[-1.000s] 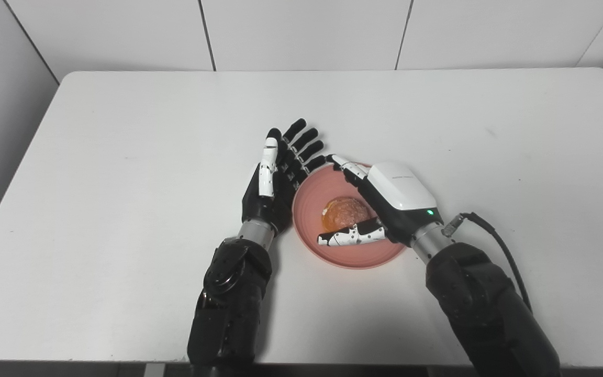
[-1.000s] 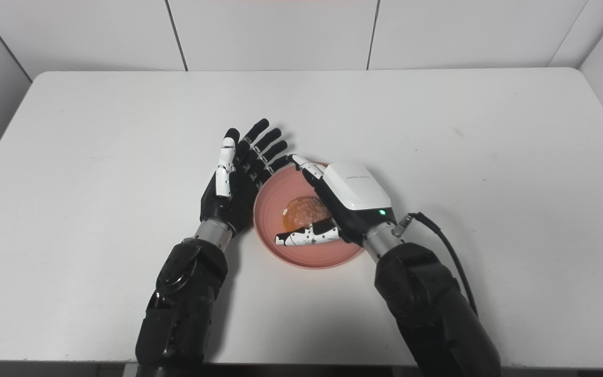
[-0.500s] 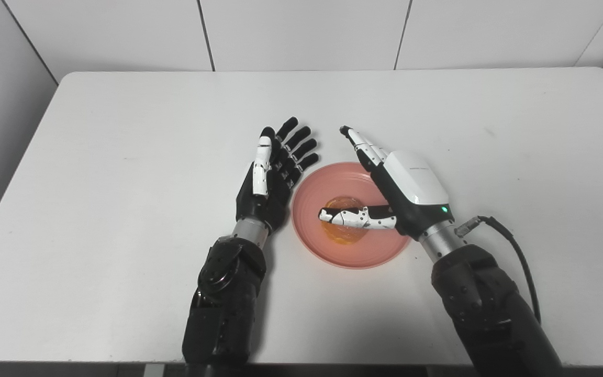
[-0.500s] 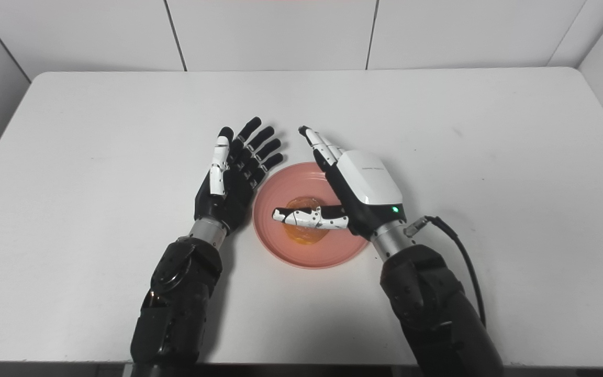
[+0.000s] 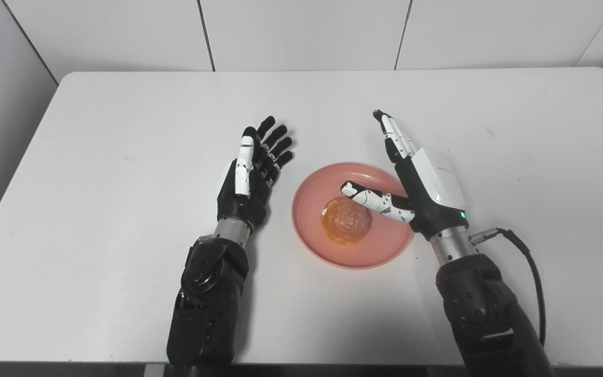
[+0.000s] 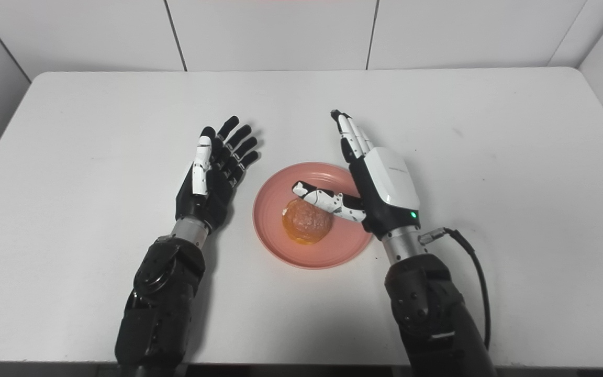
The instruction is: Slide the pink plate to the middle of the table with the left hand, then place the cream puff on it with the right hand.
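Observation:
The pink plate [image 5: 372, 251] sits near the middle of the white table. A golden-brown cream puff [image 5: 345, 220] lies on it, left of its centre. My right hand [image 5: 427, 183] is open above the plate's right rim, fingers pointing away, thumb reaching over the plate just above the puff without holding it. My left hand [image 5: 249, 175] is open, palm up, on the table a short way left of the plate and apart from it. The same layout shows in the right eye view, with the plate [image 6: 333, 251] and the puff [image 6: 306, 221].
The white table [image 5: 123, 131] reaches to white walls at the back. A black cable [image 5: 526, 272] runs from my right wrist along the forearm. The table's front edge is just below my forearms.
My right hand has opened, let go of the cream puff and drawn back to the right, fingers straightening. My left hand has moved left, away from the plate. The puff stays on the plate.

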